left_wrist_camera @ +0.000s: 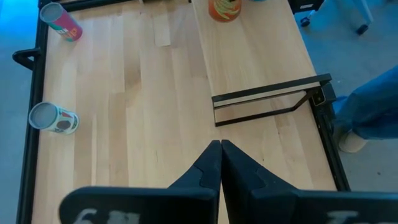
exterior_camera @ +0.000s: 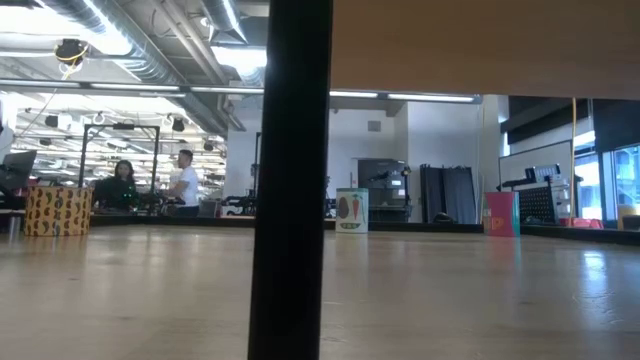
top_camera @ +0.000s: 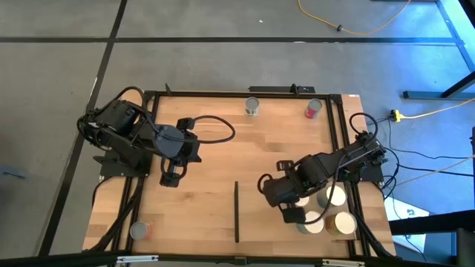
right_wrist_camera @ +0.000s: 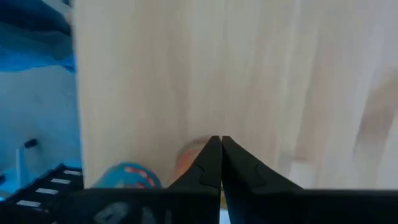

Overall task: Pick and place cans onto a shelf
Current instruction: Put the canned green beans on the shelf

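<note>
The shelf (top_camera: 256,222) is a pale-wood panel at the near right with a black strip (top_camera: 237,211) on its left side. Four cans (top_camera: 338,211) stand upright on its right end, partly hidden by my right arm. My right gripper (top_camera: 295,216) hangs shut over the shelf beside them, pointing down and holding nothing (right_wrist_camera: 220,142). A silver-topped can (top_camera: 252,107) and a red can (top_camera: 312,109) stand at the far edge. Another can (top_camera: 139,231) stands at the near left corner. My left gripper (top_camera: 170,180) waits shut above the table's left half (left_wrist_camera: 220,146).
The low view shows the shelf's black strip (exterior_camera: 290,180) as a post, with the shelf's underside (exterior_camera: 480,45) above it. A black frame (top_camera: 148,148) rims the table. Bare wood lies in the table's middle (top_camera: 245,156). People stand in the room behind (exterior_camera: 150,185).
</note>
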You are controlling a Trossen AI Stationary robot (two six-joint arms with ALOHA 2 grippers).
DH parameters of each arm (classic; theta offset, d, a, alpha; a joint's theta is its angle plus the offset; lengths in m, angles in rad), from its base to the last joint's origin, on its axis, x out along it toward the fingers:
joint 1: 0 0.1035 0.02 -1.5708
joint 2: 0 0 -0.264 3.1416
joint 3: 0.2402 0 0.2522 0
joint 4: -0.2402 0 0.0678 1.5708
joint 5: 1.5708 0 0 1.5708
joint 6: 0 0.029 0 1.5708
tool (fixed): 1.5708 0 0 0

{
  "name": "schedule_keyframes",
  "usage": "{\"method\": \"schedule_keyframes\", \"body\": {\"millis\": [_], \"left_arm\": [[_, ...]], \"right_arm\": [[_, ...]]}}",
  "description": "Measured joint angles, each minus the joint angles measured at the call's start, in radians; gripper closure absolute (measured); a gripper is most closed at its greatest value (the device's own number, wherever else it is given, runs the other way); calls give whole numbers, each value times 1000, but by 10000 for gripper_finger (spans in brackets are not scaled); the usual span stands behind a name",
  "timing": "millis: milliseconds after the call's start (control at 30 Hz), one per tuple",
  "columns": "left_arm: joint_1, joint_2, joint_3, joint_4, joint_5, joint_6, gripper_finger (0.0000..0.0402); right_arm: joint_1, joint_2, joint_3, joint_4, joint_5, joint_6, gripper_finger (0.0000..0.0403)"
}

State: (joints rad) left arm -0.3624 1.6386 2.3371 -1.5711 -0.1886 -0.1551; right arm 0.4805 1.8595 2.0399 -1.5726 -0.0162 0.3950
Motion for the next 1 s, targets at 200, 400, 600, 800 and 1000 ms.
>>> {"method": "schedule_keyframes", "body": {"millis": [200, 400, 600, 800, 1000], "left_arm": [[0, 0, 0, 0, 0, 0, 401], [0, 0, 0, 0, 0, 0, 401], [0, 0, 0, 0, 0, 0, 401], [0, 0, 0, 0, 0, 0, 401], [0, 0, 0, 0, 0, 1, 402]], "right_arm": [[2, 0, -1, 2, -12, 16, 397], [6, -12, -1, 1, -11, 16, 397], [10, -36, -1, 2, 4, 31, 397], [16, -37, -1, 2, 7, 23, 397], [16, -37, -2, 2, 7, 46, 397]]}}
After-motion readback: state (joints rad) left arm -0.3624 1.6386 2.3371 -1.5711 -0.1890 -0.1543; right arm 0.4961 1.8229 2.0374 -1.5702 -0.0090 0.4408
